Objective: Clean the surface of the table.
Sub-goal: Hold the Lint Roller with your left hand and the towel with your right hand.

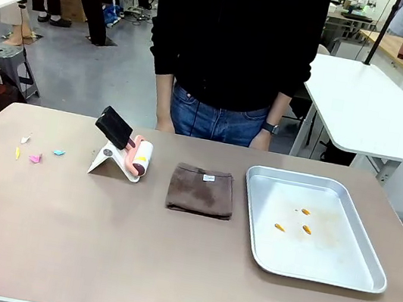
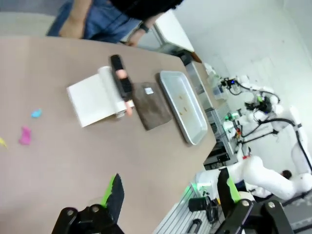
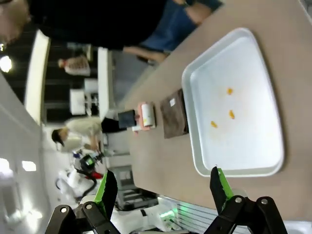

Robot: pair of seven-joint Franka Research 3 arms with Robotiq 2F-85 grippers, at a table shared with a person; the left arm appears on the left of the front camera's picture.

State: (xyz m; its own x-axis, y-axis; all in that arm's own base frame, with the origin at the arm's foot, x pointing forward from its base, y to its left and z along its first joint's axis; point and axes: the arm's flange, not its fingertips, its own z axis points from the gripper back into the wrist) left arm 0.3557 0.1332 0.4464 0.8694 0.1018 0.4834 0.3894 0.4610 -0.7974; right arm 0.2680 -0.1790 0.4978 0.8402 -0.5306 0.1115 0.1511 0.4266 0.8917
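Note:
The tan-brown table [image 1: 58, 235] spreads across the front view. Small coloured paper scraps [image 1: 34, 158] lie on its left part, seen too as pink and blue bits [image 2: 25, 135] in the left wrist view. A lint roller with a black handle [image 1: 126, 150] rests on a white stand near the middle. A folded brown cloth [image 1: 201, 191] lies beside it. My left gripper [image 2: 171, 192] hangs open at the table's left end, nothing between its fingers. My right gripper [image 3: 163, 187] is open too, out of the front view.
A shiny metal tray [image 1: 336, 268] with three orange bits [image 1: 294, 221] sits at the right. A person in a black top [image 1: 234, 41] stands at the far edge, hands down. White tables stand behind on both sides.

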